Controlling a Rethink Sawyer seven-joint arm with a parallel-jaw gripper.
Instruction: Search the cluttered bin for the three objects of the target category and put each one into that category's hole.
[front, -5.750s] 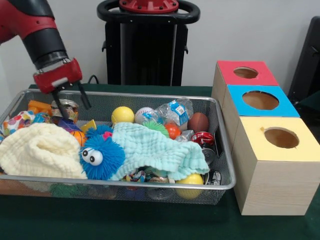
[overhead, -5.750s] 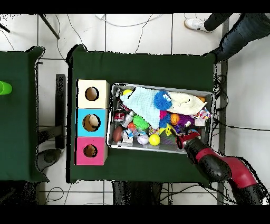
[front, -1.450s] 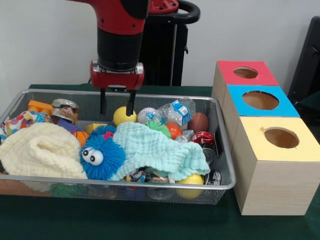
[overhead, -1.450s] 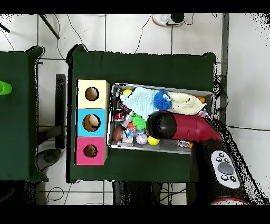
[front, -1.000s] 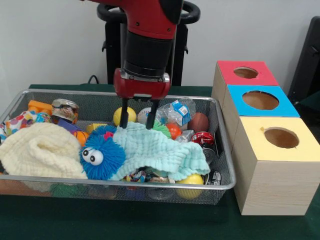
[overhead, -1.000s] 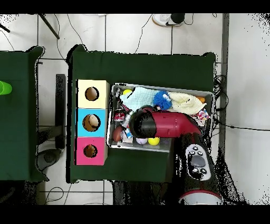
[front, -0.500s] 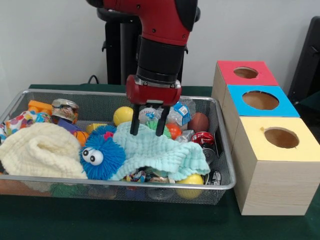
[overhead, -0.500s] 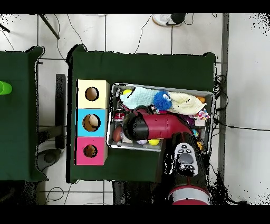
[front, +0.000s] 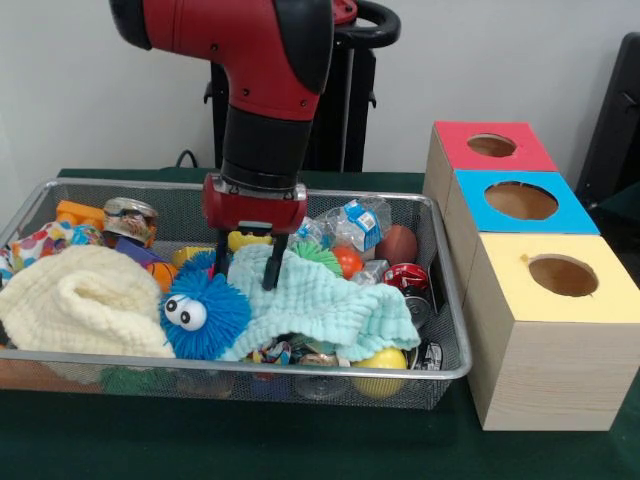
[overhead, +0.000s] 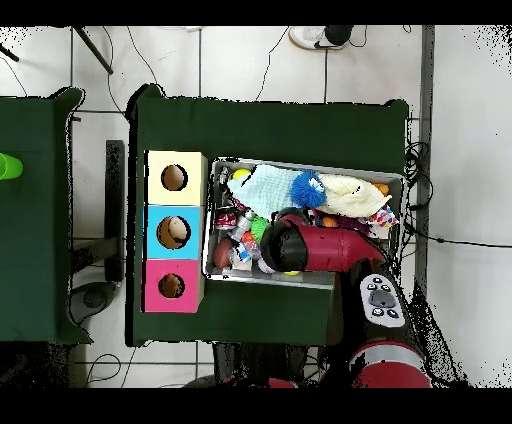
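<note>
While the gripper (front: 246, 268) is hovering spread and empty at the mint cloth's (front: 320, 300) back edge, it is best lowering straight over the half-hidden yellow ball (front: 240, 238) there, avoiding snagging cloth.

The front camera sits low and close at the bench's (front: 300, 450) near edge, looking down at an angle across the wire bin (front: 240, 375) toward the wall. The overhead camera hangs high, looking straight down, taking in the whole bench (overhead: 270, 130) and surrounding floor. Both views share the bin (overhead: 395, 180) and the three coloured boxes (front: 545, 300) (overhead: 174, 231).
</note>
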